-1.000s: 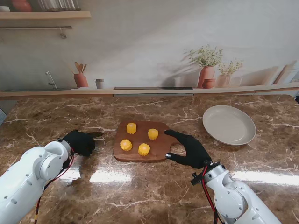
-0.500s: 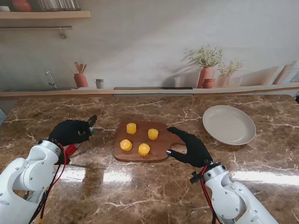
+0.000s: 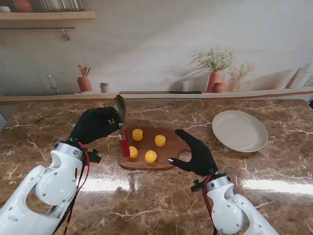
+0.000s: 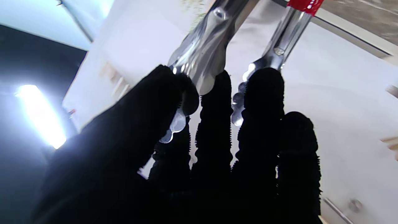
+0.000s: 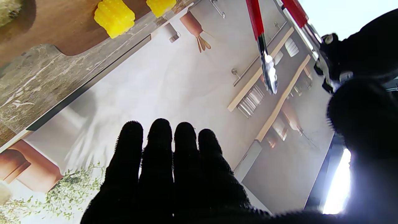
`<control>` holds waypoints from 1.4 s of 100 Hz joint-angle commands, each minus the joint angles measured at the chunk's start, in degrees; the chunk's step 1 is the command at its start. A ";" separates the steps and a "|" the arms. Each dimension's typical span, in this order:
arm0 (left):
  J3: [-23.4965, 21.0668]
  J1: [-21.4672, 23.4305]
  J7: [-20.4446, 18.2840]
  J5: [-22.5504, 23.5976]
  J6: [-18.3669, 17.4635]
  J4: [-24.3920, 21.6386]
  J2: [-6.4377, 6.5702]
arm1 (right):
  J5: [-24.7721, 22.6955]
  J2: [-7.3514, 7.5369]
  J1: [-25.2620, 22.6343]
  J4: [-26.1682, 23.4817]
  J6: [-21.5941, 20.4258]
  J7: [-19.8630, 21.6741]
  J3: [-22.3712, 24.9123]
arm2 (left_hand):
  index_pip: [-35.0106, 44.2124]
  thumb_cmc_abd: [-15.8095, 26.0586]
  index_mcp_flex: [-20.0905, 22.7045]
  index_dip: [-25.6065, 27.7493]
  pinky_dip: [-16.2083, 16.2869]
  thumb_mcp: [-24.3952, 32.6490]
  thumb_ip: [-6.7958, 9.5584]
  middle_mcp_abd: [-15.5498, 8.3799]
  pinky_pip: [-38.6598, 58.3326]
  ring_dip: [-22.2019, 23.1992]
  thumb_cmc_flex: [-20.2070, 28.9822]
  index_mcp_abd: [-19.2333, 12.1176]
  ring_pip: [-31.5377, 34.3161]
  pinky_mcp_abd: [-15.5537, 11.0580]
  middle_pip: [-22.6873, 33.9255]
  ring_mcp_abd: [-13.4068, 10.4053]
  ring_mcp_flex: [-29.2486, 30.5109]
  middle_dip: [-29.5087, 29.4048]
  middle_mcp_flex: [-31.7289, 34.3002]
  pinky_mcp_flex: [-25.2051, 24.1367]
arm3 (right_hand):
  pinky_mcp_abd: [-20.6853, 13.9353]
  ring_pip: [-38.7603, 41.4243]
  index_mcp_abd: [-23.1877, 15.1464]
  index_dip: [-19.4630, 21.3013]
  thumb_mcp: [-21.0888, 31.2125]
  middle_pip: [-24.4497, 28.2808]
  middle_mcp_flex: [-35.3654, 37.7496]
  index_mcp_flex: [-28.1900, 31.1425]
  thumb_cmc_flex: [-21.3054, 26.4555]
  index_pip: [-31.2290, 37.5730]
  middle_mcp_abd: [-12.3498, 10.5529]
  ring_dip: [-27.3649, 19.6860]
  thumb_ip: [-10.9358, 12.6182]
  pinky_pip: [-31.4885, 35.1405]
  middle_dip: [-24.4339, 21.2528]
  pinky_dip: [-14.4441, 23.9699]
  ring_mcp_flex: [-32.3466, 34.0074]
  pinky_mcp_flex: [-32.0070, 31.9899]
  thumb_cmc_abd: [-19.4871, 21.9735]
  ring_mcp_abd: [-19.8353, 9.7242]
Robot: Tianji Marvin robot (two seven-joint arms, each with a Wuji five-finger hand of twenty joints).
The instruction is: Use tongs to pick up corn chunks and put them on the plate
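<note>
Stand view, nearest me: the right hand (image 3: 194, 154) lies at the right end of the cutting board (image 3: 168, 152), near its handle, fingers straight and together, thumb spread toward the board, holding nothing. Its wrist view shows the same flat fingers (image 5: 158, 146). Left of the board, the left hand (image 3: 95, 124) is raised and closed around the steel tips of the tongs (image 3: 122, 128); its wrist view shows the fingers (image 4: 264, 90) wrapped on both metal arms. The red handles hang down over the board's left edge, just beside the nearest-left corn chunk (image 3: 133, 152). Four corn chunks sit on the board. Farther right, well apart from them, sits the white plate (image 3: 239, 130).
</note>
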 commanded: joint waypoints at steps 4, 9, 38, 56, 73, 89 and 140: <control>3.92 -2.58 1.62 -1.51 -0.85 -0.92 -1.74 | 1.08 -1.12 -0.45 0.07 0.96 -0.56 -1.15 | 2.75 1.34 2.46 2.18 -0.44 5.41 0.47 0.90 1.78 -1.09 3.22 -4.18 -1.58 -0.04 0.66 1.43 2.16 -0.90 3.36 0.74 | -0.17 -0.90 2.06 1.43 1.85 0.84 -4.05 -4.18 -3.59 0.13 1.32 0.34 -0.32 -1.08 0.71 -0.90 -3.22 -1.70 -1.54 0.67; 6.11 -4.02 2.69 -2.60 -0.82 -0.34 -2.16 | 1.33 -1.50 -0.27 0.20 1.42 -2.05 -1.81 | 2.76 1.29 2.56 2.21 -0.50 5.46 0.49 1.01 1.83 -1.12 3.25 -4.13 -1.51 0.03 0.69 1.67 2.15 -0.93 3.41 0.81 | 0.15 -1.17 3.36 1.58 1.78 0.50 -5.78 -5.98 -4.29 -0.35 2.10 0.25 -0.49 -1.51 0.59 -1.02 -4.29 -2.41 -1.46 1.20; 17.08 -11.23 8.86 -7.32 -2.36 5.81 -4.84 | 8.56 -3.03 0.47 0.12 3.24 -3.12 -3.46 | 2.68 1.32 2.48 2.34 -0.23 5.50 0.46 0.98 2.26 -1.17 3.28 -4.21 -1.26 0.05 0.77 1.85 1.92 -0.89 3.27 0.01 | 2.00 -1.01 8.02 6.45 1.66 3.00 -18.11 -15.66 -5.80 -3.87 4.80 0.83 -1.93 -4.04 1.72 0.43 -9.45 -5.39 -1.28 3.22; 20.70 -13.72 10.27 -9.89 -3.97 9.09 -5.97 | 14.53 -3.01 0.82 0.06 2.07 0.68 -2.64 | 2.61 1.46 2.49 2.40 0.15 5.26 0.45 0.86 2.56 -1.00 3.33 -4.31 -0.99 -0.11 0.80 2.25 1.42 -0.77 3.11 -0.58 | 2.97 -1.21 7.79 10.78 0.32 4.25 -18.43 -13.79 -5.55 -9.94 4.60 1.04 -2.20 -6.13 2.69 2.95 -10.95 -6.38 -1.05 4.17; 22.31 -14.92 10.65 -11.38 -5.27 10.99 -6.49 | 24.37 -2.73 2.22 1.08 -1.75 7.04 -2.15 | 2.61 1.55 2.52 2.61 0.47 5.03 0.47 0.71 2.72 -0.81 3.33 -5.09 -0.68 -0.33 0.78 2.20 1.28 -0.69 3.07 -0.94 | 5.64 -0.36 6.52 13.95 -1.00 4.58 -17.92 -14.33 -4.25 -7.73 3.62 2.07 -3.13 -5.67 3.76 4.68 -11.05 -6.91 -0.76 6.32; 22.83 -15.32 10.76 -11.82 -5.99 11.96 -6.67 | 32.24 -2.55 3.49 1.96 -3.38 11.49 -2.89 | 2.54 1.63 2.49 2.76 0.67 4.87 0.51 0.65 2.66 -0.76 3.41 -5.31 -0.69 -0.54 0.76 2.17 0.98 -0.57 3.00 -1.23 | 8.22 2.70 5.49 15.56 -1.64 7.73 -14.97 -13.78 -3.69 -4.34 2.44 5.47 -3.30 -2.99 7.71 8.65 -5.65 -4.68 -0.57 6.98; 23.15 -15.33 10.79 -12.01 -7.13 12.50 -6.70 | 39.87 -2.86 4.58 2.28 0.25 14.52 -4.14 | 2.36 1.67 2.64 2.62 0.93 4.47 0.61 0.41 2.00 -0.77 3.60 -5.29 -0.93 -1.03 0.52 1.97 0.29 -0.40 2.94 -1.92 | 11.14 21.52 2.50 5.19 -11.11 29.33 0.73 -1.62 9.25 0.86 -4.52 25.93 -4.58 8.21 32.38 19.23 8.61 3.67 1.07 2.41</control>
